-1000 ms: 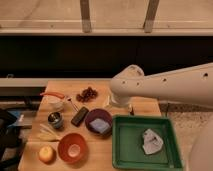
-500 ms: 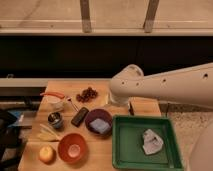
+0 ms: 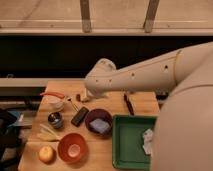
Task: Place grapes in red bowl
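The red bowl (image 3: pixel 72 147) sits at the front of the wooden table (image 3: pixel 115 105), with a pale spot at its inner bottom. My arm reaches in from the right, and my gripper (image 3: pixel 86 95) is at its left end, high over the back middle of the table. The arm's end covers the spot where the grapes lie. Only a small dark bit of the grapes (image 3: pixel 78 97) shows at the gripper's left edge. The gripper is well behind the red bowl.
A dark purple bowl (image 3: pixel 98 121) with a blue-grey item stands right of the red bowl. A green tray (image 3: pixel 125 150) holds a white crumpled item. A yellow-orange fruit (image 3: pixel 46 153), a can (image 3: pixel 55 119), a black block (image 3: pixel 80 116), a white dish (image 3: pixel 54 102) and a black pen (image 3: pixel 129 104) also lie on the table.
My arm has swung left over the grapes, which were in plain view before. The other objects have not moved.
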